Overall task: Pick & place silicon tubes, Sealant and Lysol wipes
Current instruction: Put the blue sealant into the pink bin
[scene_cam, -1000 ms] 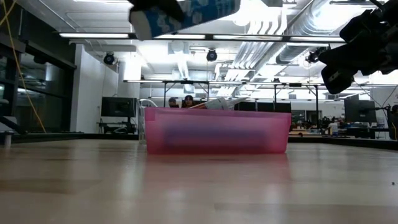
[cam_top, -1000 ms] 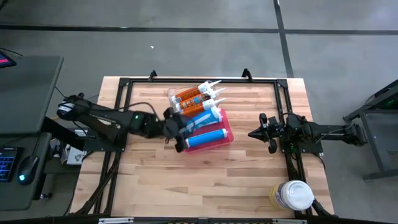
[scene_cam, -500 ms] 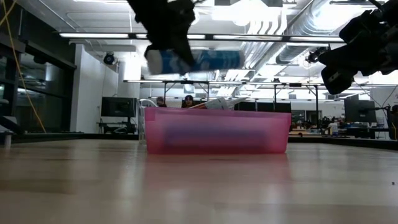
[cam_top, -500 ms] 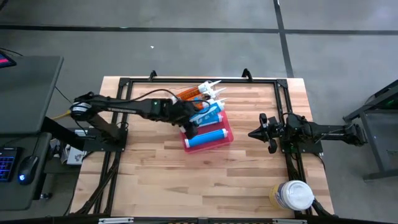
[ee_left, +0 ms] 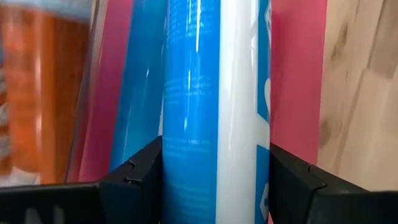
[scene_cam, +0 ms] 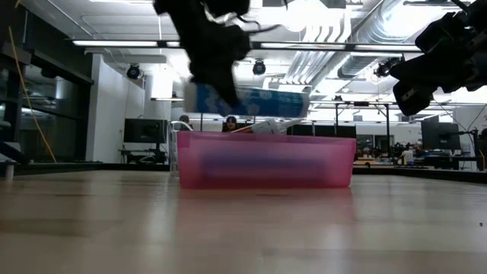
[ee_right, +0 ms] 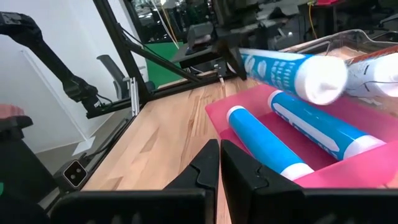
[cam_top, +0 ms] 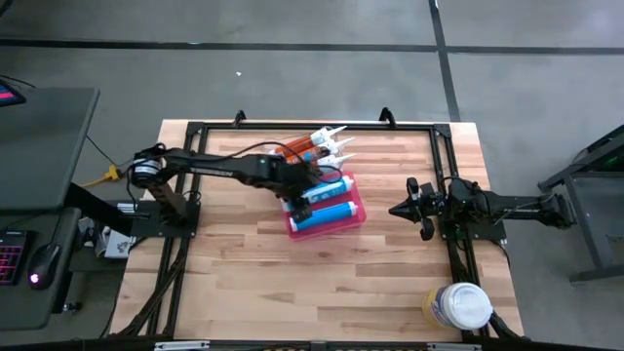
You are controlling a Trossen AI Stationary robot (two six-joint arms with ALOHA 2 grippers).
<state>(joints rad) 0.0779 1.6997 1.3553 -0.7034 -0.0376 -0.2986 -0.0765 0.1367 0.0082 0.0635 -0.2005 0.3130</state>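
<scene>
My left gripper [cam_top: 300, 191] is shut on a blue-and-white tube [scene_cam: 251, 101], which hangs just above the pink bin [scene_cam: 266, 160] at the table's middle. Two more blue tubes [ee_right: 267, 143] lie on the bin's floor. Orange cartridges [cam_top: 300, 151] with white nozzles lie beyond the bin's far side, in what looks like a clear tray. The Lysol wipes canister [cam_top: 458, 307], with its white lid, stands upright at the table's near right corner. My right gripper [cam_top: 402, 209] waits shut to the right of the bin, pointing level at it. My left gripper pinches the tube's round body [ee_left: 211, 143] between its two fingers [ee_left: 134, 180], near the end toward the table's left. The fingers slant down from the left and lie across the tube. The tube hangs almost level, clear of the bin's rim and of the tubes below.
A black frame [cam_top: 195, 132] runs round the wooden tabletop's far and side edges. Bare wood [cam_top: 292, 283] lies between the bin and the near edge. Beyond the table's left side there is a desk with a keyboard and mouse [cam_top: 39, 278].
My left gripper has swung toward the table's far right, over the pink bin, and has sunk and tipped further down. The blue-and-white tube, still held, has come down from high above the bin to just over its rim.
</scene>
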